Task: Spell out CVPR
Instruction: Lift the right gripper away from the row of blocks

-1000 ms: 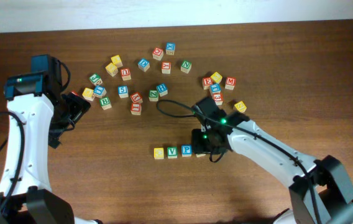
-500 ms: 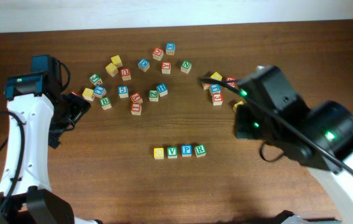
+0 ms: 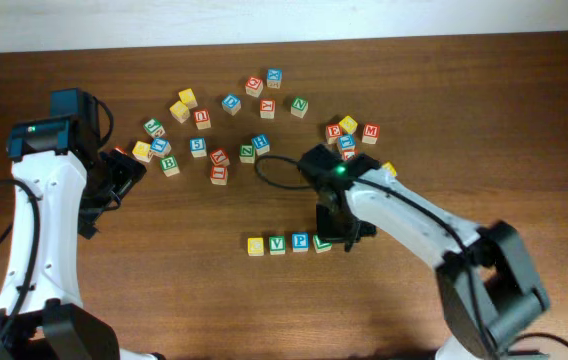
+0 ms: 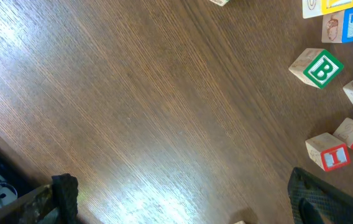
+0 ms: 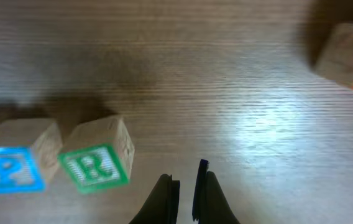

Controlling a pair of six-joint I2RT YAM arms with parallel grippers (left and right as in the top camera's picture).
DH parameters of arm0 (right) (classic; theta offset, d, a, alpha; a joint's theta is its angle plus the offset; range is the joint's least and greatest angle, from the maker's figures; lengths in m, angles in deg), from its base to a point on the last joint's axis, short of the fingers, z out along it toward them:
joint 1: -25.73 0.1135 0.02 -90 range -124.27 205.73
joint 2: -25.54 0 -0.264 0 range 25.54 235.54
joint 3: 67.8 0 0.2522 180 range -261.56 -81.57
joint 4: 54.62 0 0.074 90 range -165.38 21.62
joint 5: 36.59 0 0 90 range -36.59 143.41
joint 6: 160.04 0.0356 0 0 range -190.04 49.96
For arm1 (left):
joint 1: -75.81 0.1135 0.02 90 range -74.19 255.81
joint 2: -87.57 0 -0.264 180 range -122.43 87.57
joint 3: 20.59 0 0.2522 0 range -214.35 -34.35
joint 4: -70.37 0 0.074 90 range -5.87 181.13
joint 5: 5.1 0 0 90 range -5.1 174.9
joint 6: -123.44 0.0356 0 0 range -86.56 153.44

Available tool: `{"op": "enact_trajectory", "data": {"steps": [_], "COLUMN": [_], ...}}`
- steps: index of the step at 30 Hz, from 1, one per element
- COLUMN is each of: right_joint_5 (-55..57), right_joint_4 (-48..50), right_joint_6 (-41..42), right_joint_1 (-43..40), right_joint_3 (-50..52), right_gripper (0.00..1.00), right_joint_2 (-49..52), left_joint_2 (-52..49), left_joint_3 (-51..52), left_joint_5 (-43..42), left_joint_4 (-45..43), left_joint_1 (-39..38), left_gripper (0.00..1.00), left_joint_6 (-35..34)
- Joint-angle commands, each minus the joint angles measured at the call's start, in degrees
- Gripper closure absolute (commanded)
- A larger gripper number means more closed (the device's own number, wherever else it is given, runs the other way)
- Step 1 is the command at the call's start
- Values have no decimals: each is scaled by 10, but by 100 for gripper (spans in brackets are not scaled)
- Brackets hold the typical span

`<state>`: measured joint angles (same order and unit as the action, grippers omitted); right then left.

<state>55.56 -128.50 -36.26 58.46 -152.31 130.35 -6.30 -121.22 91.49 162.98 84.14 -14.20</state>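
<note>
Nearest the robot on the brown wooden table [image 3: 164, 300], a row of small wooden letter blocks, a yellow cube [image 3: 255, 245], a green V cube [image 3: 277, 244], a blue P cube [image 3: 300, 241] and a green R cube [image 5: 96, 163], looks complete, so the step in hand is probably pushing the R cube in line against the P cube. The right fingers [image 5: 167, 200], pinched together on nothing, hang just beside the green R cube without touching it; the next move calls for nudging that cube left toward the P cube. Farther back, the left fingers [image 4: 325, 202] gape wide, empty, near the loose cubes [image 3: 219, 130].

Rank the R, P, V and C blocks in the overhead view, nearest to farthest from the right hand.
1. R block, just left of the right hand.
2. P block, next leftwards.
3. V block, further left.
4. C block, row's left end.
</note>
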Motion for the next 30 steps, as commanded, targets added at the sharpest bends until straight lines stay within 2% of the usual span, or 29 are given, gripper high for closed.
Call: {"op": "enact_trajectory", "data": {"steps": [1, 4, 7, 16, 19, 26, 30], "right_joint_5": [-37, -46, -108, -113, -170, -167, -168], "right_joint_4": [11, 15, 47, 52, 71, 70, 57], "right_joint_6": [-3, -5, -39, -40, -70, -70, -70], "right_joint_1": [1, -7, -26, -40, -40, -42, -75], "right_joint_3": [13, 21, 46, 49, 49, 49, 46], "right_gripper": [96, 96, 96, 96, 96, 96, 96], "right_joint_2": [21, 21, 21, 21, 21, 21, 9], "left_joint_2": [0, 0, 0, 0, 0, 0, 0], "left_joint_3": [-1, -1, -1, -1, -1, -1, -1], "left_joint_5": [2, 3, 3, 3, 3, 2, 3], "left_joint_4": [1, 1, 1, 1, 1, 1, 1], "left_joint_1": [4, 4, 4, 4, 4, 4, 4], "left_gripper": [1, 1, 1, 1, 1, 1, 1], "left_joint_6": [-5, -5, -5, -5, -5, -5, -5]}}
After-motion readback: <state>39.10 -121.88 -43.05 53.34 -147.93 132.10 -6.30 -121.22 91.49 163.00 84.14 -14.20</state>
